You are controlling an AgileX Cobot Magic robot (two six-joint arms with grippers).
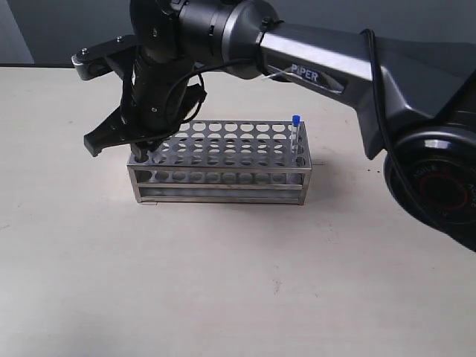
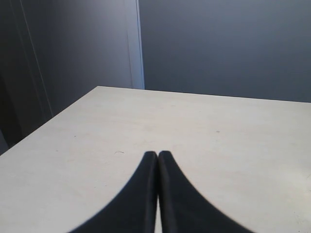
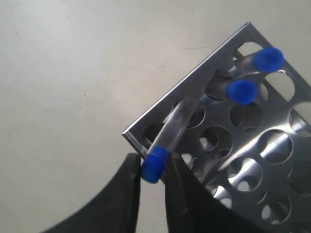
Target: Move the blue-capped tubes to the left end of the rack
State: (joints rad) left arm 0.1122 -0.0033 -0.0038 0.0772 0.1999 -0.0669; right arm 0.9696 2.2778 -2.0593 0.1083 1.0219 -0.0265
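The steel rack (image 1: 223, 195) stands mid-table. My right gripper (image 1: 141, 152) reaches across to its left end and hides the tubes there in the exterior view. In the right wrist view my right gripper (image 3: 151, 162) is shut on the blue cap of a clear tube (image 3: 171, 127). The tube leans, its lower end at the hole next to a corner hole of the rack (image 3: 272, 145). Two more blue-capped tubes (image 3: 241, 91) (image 3: 267, 58) stand in holes close by. A fourth blue-capped tube (image 1: 295, 128) stands at the rack's right end. My left gripper (image 2: 158, 154) is shut and empty above bare table.
The pale table (image 1: 223, 282) spreads all around the rack. The right arm's dark body (image 1: 320, 67) crosses above the back of the rack. A grey wall (image 2: 218, 43) rises behind the table's far edge.
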